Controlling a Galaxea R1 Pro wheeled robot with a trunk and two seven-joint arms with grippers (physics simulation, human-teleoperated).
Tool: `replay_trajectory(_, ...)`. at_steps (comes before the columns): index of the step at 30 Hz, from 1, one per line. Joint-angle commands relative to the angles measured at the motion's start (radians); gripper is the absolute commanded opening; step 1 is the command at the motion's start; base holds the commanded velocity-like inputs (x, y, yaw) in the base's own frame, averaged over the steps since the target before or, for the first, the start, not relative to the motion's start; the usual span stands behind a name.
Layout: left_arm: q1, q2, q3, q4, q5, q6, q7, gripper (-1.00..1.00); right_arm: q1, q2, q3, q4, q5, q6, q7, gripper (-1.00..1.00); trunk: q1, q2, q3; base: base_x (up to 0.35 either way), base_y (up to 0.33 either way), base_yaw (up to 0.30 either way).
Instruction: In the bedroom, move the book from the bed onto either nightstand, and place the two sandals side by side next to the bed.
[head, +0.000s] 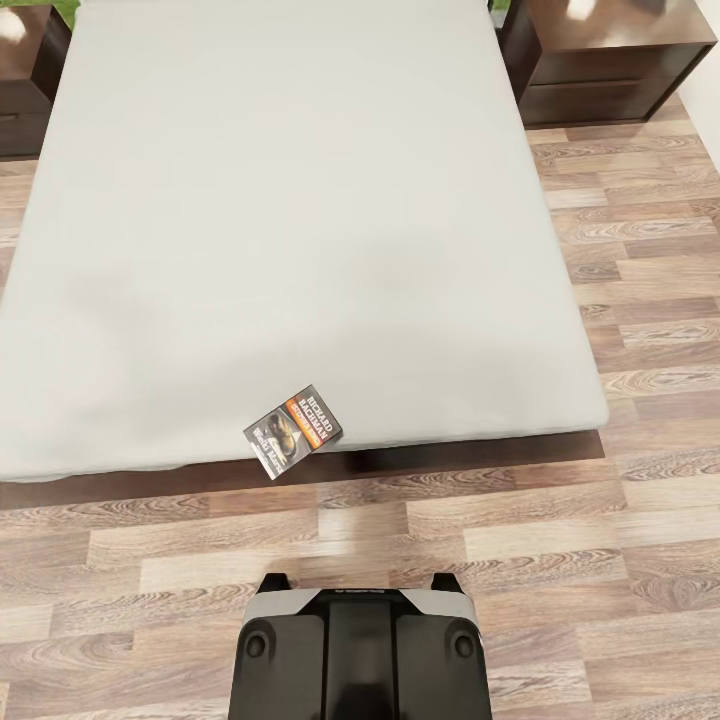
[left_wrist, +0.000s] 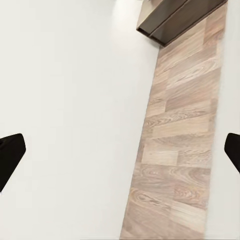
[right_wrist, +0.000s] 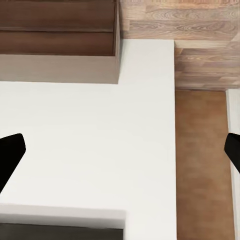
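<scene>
The left gripper (left_wrist: 120, 155) had its jaws spread wide, gripping nothing; the right gripper (right_wrist: 120, 155) was just as wide and empty. The book (head: 294, 431) lay at the bed's (head: 300, 200) foot edge, one corner overhanging.

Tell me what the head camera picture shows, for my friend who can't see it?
A small dark book with an orange band lies at the near edge of a big pale-grey bed, one corner poking out over the wood floor. Dark brown nightstands stand at the bed's far corners, and the robot's black base shows at the bottom.
</scene>
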Motion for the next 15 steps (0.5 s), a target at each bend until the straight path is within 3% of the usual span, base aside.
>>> replay_trajectory(1,0.000,0.013,0.000,0.034,-0.011,-0.009,-0.014,1.00,0.001,0.000,-0.008,-0.004,0.008,-0.002,0.003,1.00,0.000,-0.001,0.000,0.000,0.000,0.000)
replay_trajectory(3,0.000,0.026,0.000,0.071,-0.010,-0.028,-0.025,1.00,0.001,0.000,-0.008,-0.005,0.008,-0.002,0.003,1.00,0.000,-0.001,0.000,0.000,0.000,0.000)
replay_trajectory(6,0.000,0.060,0.002,0.205,-0.009,-0.108,-0.049,1.00,0.001,0.000,-0.008,-0.008,0.008,-0.002,0.003,1.00,0.000,-0.001,0.000,0.000,0.000,0.000)
replay_trajectory(9,0.000,0.070,0.002,0.254,-0.009,-0.142,-0.054,1.00,0.001,-0.001,-0.007,-0.009,0.008,-0.002,0.003,1.00,0.000,-0.001,0.000,0.000,0.000,0.000)
replay_trajectory(13,-0.001,0.113,0.002,0.456,-0.009,-0.282,-0.067,1.00,0.001,-0.006,-0.007,-0.009,0.008,-0.002,0.003,1.00,0.000,-0.001,0.000,0.000,0.000,0.000)
replay_trajectory(15,-0.001,0.124,0.002,0.506,-0.008,-0.315,-0.069,1.00,0.001,-0.007,-0.007,-0.009,0.008,-0.002,0.003,1.00,0.000,-0.001,0.000,0.000,0.000,0.000)
